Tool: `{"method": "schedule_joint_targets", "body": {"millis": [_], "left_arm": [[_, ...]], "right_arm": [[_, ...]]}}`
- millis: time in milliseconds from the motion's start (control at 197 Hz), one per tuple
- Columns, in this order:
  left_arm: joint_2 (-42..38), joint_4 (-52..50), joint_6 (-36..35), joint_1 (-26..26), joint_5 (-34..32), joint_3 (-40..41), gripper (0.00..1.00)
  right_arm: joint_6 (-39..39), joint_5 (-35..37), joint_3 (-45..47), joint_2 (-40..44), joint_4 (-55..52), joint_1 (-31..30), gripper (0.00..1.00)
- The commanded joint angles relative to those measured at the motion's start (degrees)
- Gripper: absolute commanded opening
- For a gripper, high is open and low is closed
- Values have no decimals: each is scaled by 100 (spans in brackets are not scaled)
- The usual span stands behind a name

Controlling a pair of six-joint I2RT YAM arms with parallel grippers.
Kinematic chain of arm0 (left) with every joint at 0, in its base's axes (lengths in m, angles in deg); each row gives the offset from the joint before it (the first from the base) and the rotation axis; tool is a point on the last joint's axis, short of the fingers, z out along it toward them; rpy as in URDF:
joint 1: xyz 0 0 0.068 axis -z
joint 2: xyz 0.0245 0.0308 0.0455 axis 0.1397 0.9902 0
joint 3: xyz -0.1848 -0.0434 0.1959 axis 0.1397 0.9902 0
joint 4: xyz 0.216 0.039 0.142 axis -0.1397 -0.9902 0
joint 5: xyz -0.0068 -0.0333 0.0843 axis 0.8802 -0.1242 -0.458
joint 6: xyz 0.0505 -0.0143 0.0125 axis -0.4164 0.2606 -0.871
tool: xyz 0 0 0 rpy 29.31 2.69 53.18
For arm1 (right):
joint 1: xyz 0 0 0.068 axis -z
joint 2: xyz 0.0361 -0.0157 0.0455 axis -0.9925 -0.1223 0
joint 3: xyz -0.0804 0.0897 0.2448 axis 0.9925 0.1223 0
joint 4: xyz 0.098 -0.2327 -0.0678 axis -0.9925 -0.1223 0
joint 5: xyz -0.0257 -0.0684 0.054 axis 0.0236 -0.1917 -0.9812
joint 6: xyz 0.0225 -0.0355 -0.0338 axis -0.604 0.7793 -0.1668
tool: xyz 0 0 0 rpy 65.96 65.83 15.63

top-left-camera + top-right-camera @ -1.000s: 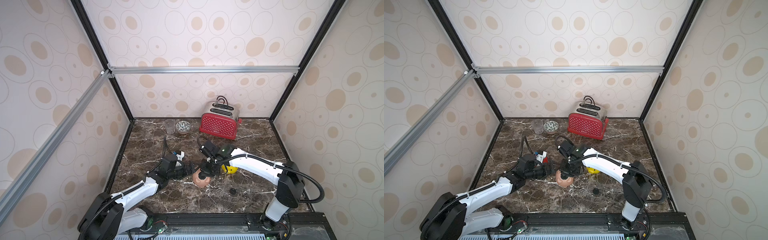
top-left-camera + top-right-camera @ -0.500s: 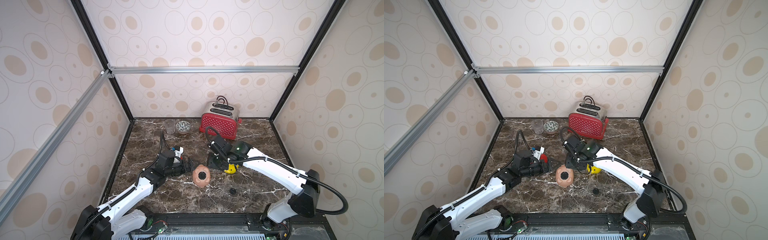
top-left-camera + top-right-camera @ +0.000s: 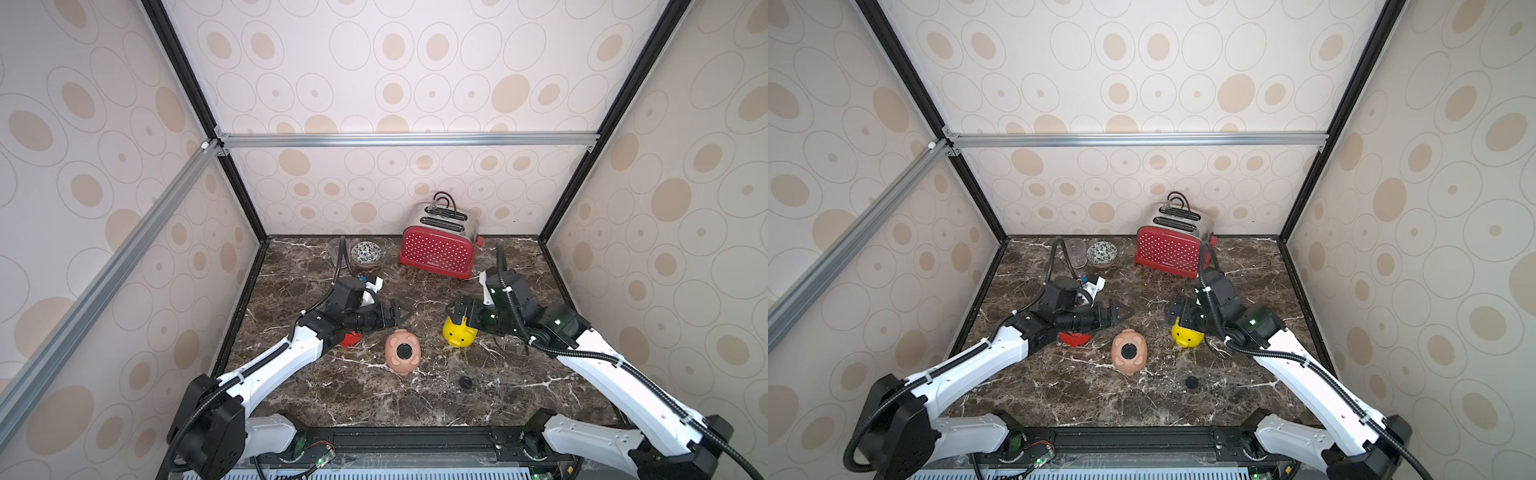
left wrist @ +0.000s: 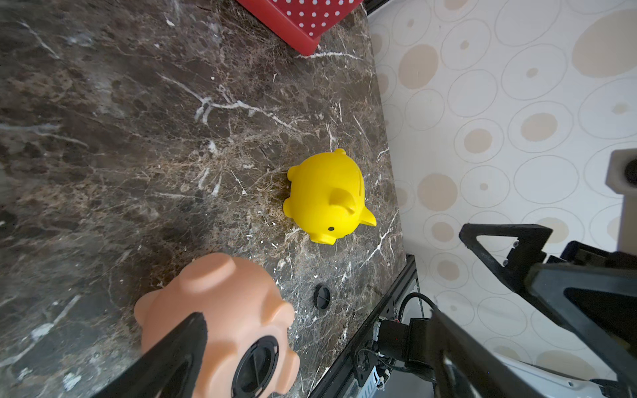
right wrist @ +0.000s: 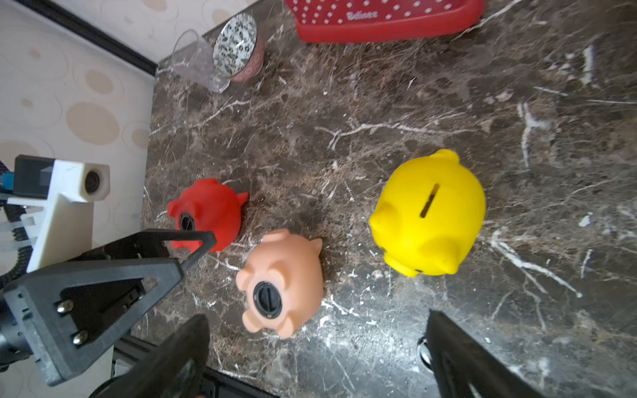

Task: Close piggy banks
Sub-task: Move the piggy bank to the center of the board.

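The pale pink piggy bank [image 3: 402, 352] [image 5: 286, 275] lies belly up mid-table with a black plug in its belly hole. The yellow piggy bank [image 3: 459, 332] [image 5: 427, 213] stands upright to its right, coin slot on top. On the left lies the red piggy bank [image 3: 1073, 338] [image 5: 206, 213], mostly hidden under my left arm in both top views. A loose black plug [image 3: 465, 382] [image 4: 322, 297] lies nearer the front edge. My left gripper [image 3: 399, 316] [image 4: 316, 320] hovers open just behind the pink one. Open and empty, my right gripper [image 3: 459, 309] [image 5: 317, 318] hangs over the yellow one's back.
A red dotted toaster [image 3: 436, 251] stands at the back, right of the middle. A patterned bowl [image 3: 365, 252] and a clear glass [image 3: 337, 249] sit at the back left. Patterned walls enclose the marble table [image 3: 374, 399] on three sides.
My right gripper has opened, let go of the plug in the pink piggy bank and drawn back to the right, over the yellow one. My left gripper has shifted slightly toward the back.
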Motion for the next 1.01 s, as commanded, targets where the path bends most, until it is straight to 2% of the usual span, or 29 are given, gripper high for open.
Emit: {"method": "schedule_joint_targets", "body": {"millis": [0, 127, 238, 339, 420, 557, 694, 1008], "left_arm": [[511, -52, -301, 160, 228, -671, 99], [1340, -54, -439, 337, 359, -1312, 99], [2077, -51, -527, 480, 524, -1870, 99], [2646, -46, -520, 531, 620, -2324, 98], [3000, -51, -546, 566, 692, -2641, 98], [3627, -119, -602, 604, 883, -3106, 99], [4138, -71, -540, 629, 1012, -3339, 95], [4461, 273, -265, 661, 1158, -3473, 92]], "right_arm": [[328, -379, 638, 535, 405, 458, 100], [395, -1120, 1526, 1169, 1004, 1167, 100], [273, -2049, 2164, 1328, 1354, 1857, 100], [-185, -3065, 2756, 1169, 1964, 2424, 100], [-733, -3534, 3275, 1046, 2831, 2560, 100], [-888, -3429, 3498, 922, 3241, 2574, 100], [-813, -3384, 3526, 681, 3292, 2652, 100], [-655, -3596, 3507, -55, 3758, 2900, 100]]}}
